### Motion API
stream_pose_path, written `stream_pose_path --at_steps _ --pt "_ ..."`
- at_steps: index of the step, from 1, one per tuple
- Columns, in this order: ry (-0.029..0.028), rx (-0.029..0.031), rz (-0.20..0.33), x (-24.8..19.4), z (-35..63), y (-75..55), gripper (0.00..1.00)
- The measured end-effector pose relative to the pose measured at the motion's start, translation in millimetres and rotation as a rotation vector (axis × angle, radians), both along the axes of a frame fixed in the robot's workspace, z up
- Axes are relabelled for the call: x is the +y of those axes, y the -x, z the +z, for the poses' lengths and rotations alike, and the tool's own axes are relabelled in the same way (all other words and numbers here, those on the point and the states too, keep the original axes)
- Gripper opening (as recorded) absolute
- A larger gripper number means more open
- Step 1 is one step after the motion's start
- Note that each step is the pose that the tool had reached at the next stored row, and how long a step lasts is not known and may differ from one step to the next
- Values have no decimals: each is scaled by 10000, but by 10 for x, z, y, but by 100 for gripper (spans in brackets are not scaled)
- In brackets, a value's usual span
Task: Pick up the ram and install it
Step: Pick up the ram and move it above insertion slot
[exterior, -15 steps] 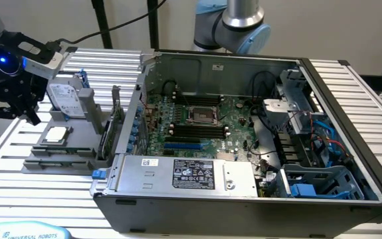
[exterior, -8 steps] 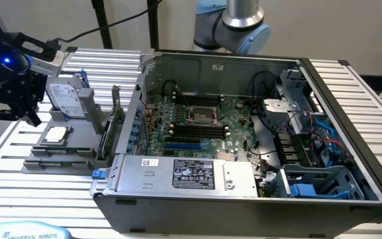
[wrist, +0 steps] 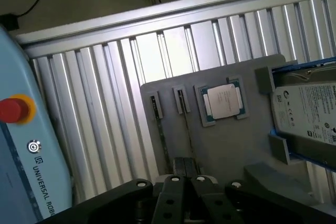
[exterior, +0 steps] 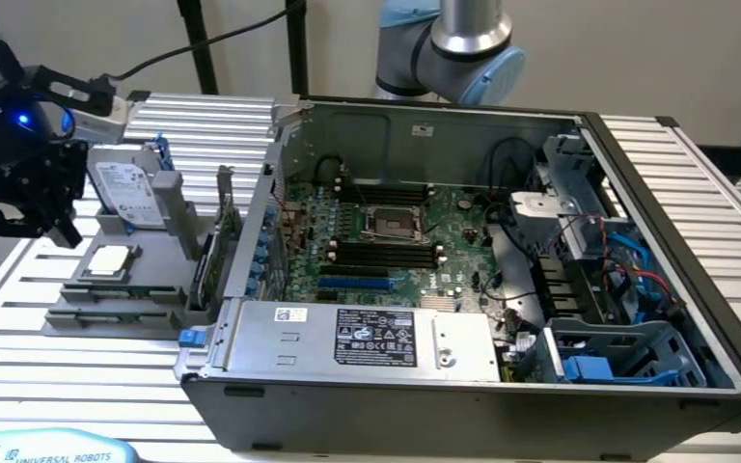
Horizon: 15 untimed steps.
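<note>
The ram [wrist: 163,142] is a thin, long, dark-green stick seen edge-on. It stands on its long edge in the outer of 2 narrow slots of the gray holder [wrist: 226,148], just beside the holder's edge. Its chips cannot be made out.

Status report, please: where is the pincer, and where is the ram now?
Pincer hangs by the grey holder, outside the computer case. Ram edge-on in a holder slot, not yet lifted. Processor chip beside it, apart.
</note>
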<state>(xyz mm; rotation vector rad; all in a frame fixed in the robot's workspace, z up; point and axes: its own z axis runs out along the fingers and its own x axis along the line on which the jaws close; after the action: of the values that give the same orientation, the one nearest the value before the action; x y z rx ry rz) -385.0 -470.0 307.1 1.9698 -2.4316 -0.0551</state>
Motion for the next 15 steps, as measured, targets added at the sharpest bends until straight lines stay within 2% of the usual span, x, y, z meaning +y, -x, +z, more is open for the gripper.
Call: stream_pose_path --at_steps 9,15 --pt "-1 -2 447 -4 -96 -110 11" --pt "6 -2 1090 -4 -172 -122 11"
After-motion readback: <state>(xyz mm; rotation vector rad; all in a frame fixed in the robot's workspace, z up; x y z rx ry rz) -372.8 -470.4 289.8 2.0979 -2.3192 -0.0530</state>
